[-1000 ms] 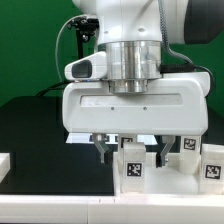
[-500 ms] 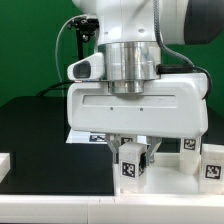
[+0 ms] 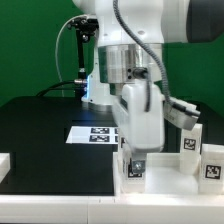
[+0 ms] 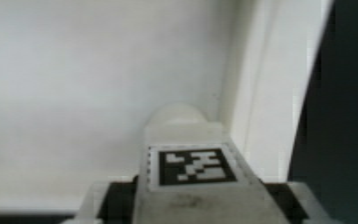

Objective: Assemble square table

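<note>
Tool [image 3: 137, 158] clamped on tagged leg [image 3: 136, 168], tabletop [image 4: 87, 90] beneath in wrist view, marker board [image 3: 92, 134] only in exterior view

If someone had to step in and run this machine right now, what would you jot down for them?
Gripper: shut on a short white plastic block leg with a black-and-white tag, held upright on the white plastic square tabletop near its raised rim.
Other tagged white legs stand at the exterior view's right. The marker board lies on the black table.
Done: one leg stood in its corner.
Left: finish screwing in this leg, then fit the rest.
</note>
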`<action>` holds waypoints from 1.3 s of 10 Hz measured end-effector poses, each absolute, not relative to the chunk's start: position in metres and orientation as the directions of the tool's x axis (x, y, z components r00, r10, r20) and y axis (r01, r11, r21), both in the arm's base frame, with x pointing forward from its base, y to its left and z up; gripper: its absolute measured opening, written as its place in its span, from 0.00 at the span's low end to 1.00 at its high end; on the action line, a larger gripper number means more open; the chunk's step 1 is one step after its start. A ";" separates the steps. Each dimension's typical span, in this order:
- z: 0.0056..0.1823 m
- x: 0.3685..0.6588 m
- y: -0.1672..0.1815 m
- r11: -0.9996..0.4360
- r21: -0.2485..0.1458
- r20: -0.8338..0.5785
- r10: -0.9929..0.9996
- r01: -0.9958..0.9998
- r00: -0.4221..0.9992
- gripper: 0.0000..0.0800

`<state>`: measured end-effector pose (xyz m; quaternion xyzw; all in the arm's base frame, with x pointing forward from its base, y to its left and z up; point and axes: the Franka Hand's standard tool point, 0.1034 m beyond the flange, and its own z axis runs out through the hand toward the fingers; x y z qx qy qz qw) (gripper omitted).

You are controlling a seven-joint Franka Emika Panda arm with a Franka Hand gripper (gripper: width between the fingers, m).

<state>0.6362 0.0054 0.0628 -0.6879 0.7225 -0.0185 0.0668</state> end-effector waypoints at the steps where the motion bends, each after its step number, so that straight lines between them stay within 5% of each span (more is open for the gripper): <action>1: 0.063 0.637 0.005 0.209 -0.114 -0.078 -0.976 -0.971 -0.201 0.35; 3: 0.063 0.637 0.005 0.262 -0.112 -0.087 -0.963 -0.958 -0.254 0.36; 4: 0.063 0.637 0.004 0.156 -0.121 -0.070 -0.986 -0.980 -0.148 0.36; 6: 0.067 0.640 0.002 -0.169 -0.153 -0.018 -0.985 -0.974 0.173 0.74; 13: 0.067 0.640 0.000 -0.251 -0.157 -0.004 -0.967 -0.955 0.255 0.81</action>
